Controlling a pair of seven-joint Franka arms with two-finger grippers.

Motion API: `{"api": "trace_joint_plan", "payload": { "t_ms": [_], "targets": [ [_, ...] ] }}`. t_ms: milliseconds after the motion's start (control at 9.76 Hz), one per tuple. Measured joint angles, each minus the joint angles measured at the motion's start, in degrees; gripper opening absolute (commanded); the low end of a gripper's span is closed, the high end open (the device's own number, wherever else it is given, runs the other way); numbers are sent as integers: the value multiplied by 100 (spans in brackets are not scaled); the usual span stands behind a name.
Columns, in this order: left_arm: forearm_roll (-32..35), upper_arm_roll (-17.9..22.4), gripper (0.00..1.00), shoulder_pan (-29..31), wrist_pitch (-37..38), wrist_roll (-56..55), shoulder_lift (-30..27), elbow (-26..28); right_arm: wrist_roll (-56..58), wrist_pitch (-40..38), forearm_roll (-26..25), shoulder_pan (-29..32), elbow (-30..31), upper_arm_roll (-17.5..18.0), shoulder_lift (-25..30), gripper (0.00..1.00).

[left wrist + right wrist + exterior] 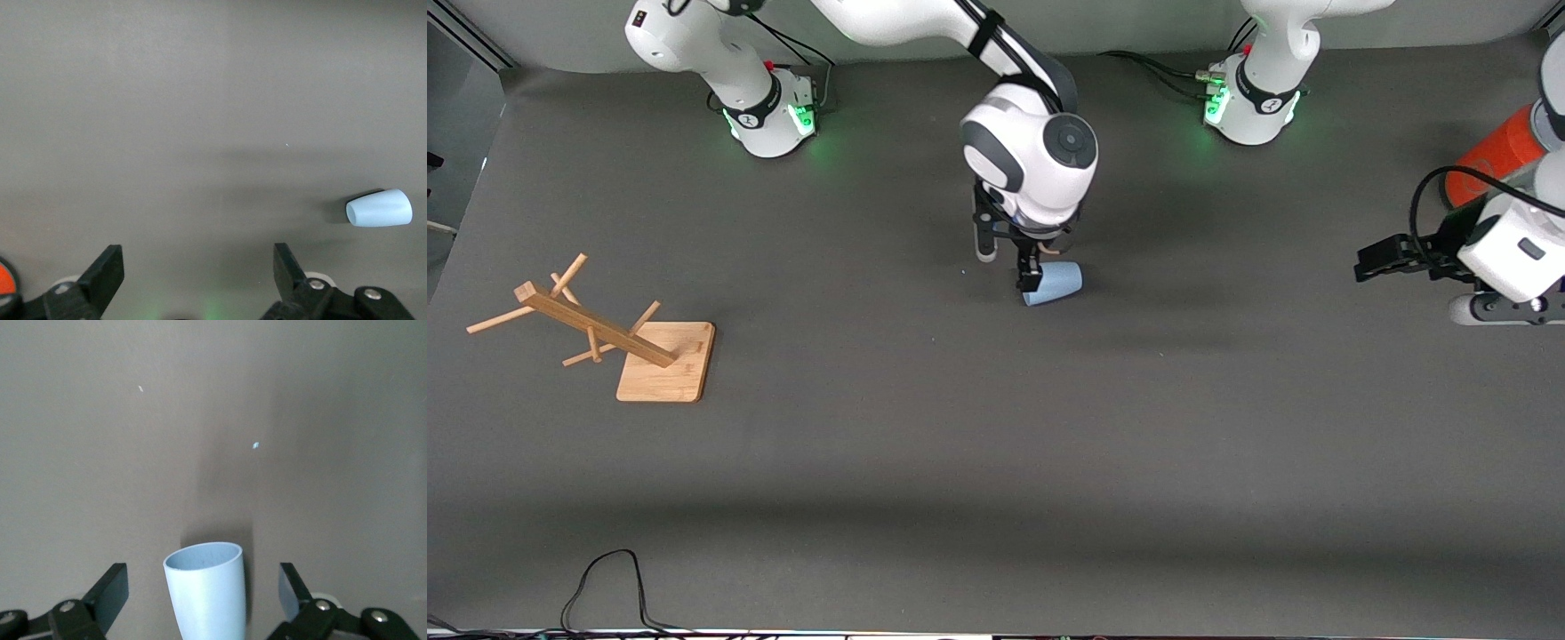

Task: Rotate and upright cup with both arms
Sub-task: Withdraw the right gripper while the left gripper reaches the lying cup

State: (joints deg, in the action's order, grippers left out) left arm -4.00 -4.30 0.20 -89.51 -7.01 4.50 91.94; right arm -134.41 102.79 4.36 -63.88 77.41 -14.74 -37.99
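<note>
The pale-blue cup (1054, 283) lies on its side on the grey mat near the middle of the table. My right gripper (1007, 264) hangs low over it, open. In the right wrist view the cup (207, 593) sits between the two black fingertips of the right gripper (202, 581), with a gap on each side and its open mouth turned away from the wrist. My left gripper (1371, 264) waits open above the left arm's end of the table and holds nothing. The left wrist view shows the left gripper (197, 261) with the cup (379, 208) off to one side.
A wooden peg rack (596, 329) on a square base (680, 378) stands toward the right arm's end. An orange-red cylinder (1494, 156) lies by the left arm, and part of it (5, 280) shows in the left wrist view. A black cable (605, 578) loops at the table's front edge.
</note>
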Motion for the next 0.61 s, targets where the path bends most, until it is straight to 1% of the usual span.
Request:
{"api": "trace_joint_plan", "payload": {
  "t_ms": [205, 307, 512, 614],
  "targets": [
    [71, -10, 100, -350, 0, -634, 13, 16, 989, -917, 0, 268, -37, -12, 570, 100],
    [89, -16, 100, -499, 0, -961, 20, 32, 1715, -1429, 0, 463, -42, -19, 906, 100],
    [100, -20, 100, -736, -14, -1537, 127, 59, 3383, -2242, -10, 895, -35, -91, 1558, 100],
    [102, -21, 100, -848, -79, -1805, 250, 47, 4358, -2525, -15, 1036, -25, -254, 1818, 100]
  ]
}}
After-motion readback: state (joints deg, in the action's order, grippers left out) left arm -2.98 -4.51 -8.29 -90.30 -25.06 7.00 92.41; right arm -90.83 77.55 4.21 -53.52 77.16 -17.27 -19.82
